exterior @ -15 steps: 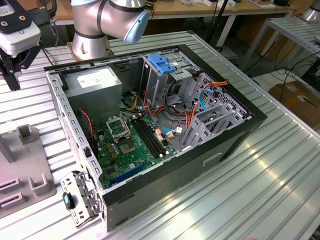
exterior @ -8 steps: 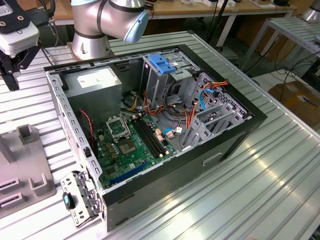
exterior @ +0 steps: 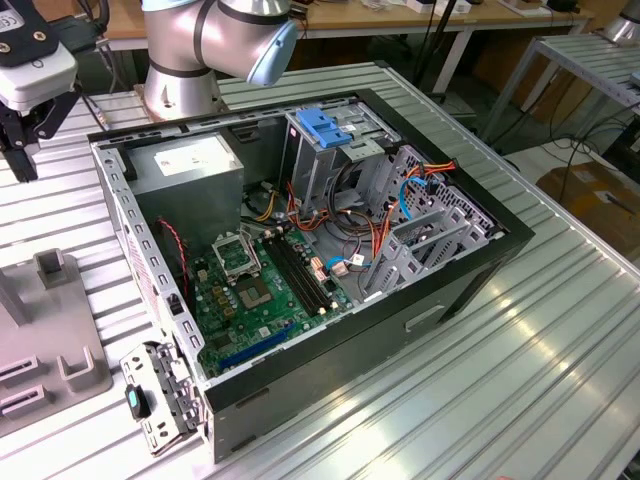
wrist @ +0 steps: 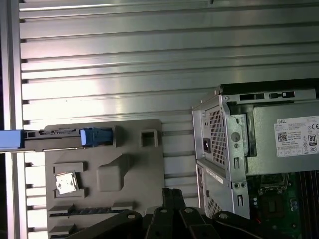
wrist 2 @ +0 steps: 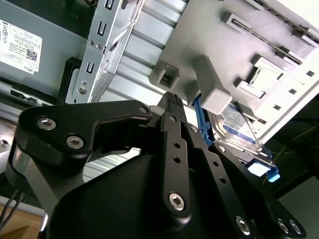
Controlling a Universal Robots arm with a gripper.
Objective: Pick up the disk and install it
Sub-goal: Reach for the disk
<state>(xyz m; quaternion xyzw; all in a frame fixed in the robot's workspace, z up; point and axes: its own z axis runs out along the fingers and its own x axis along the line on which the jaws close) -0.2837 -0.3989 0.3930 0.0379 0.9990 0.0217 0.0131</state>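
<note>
The disk (wrist 2: 238, 130) is a grey drive with a white and blue label and blue edge rails. It stands on edge in a slot of the grey holder plate (wrist 2: 234, 45). In the first wrist view the disk (wrist: 52, 139) appears edge-on along the plate's rim. My gripper (wrist 2: 172, 99) is shut with nothing in it and hangs clear of the disk, over the plate's edge. Its black fingertips (wrist: 172, 195) point at the ribbed table beside the plate. In the exterior view the gripper (exterior: 25, 140) is at the far left, above the plate (exterior: 45, 350).
An open computer case (exterior: 330, 230) lies on the ribbed metal table (exterior: 560, 330), with a motherboard (exterior: 255, 295), a grey power supply (exterior: 190, 165) and a metal drive cage with a blue latch (exterior: 325, 128). The arm's base (exterior: 185, 60) stands behind the case.
</note>
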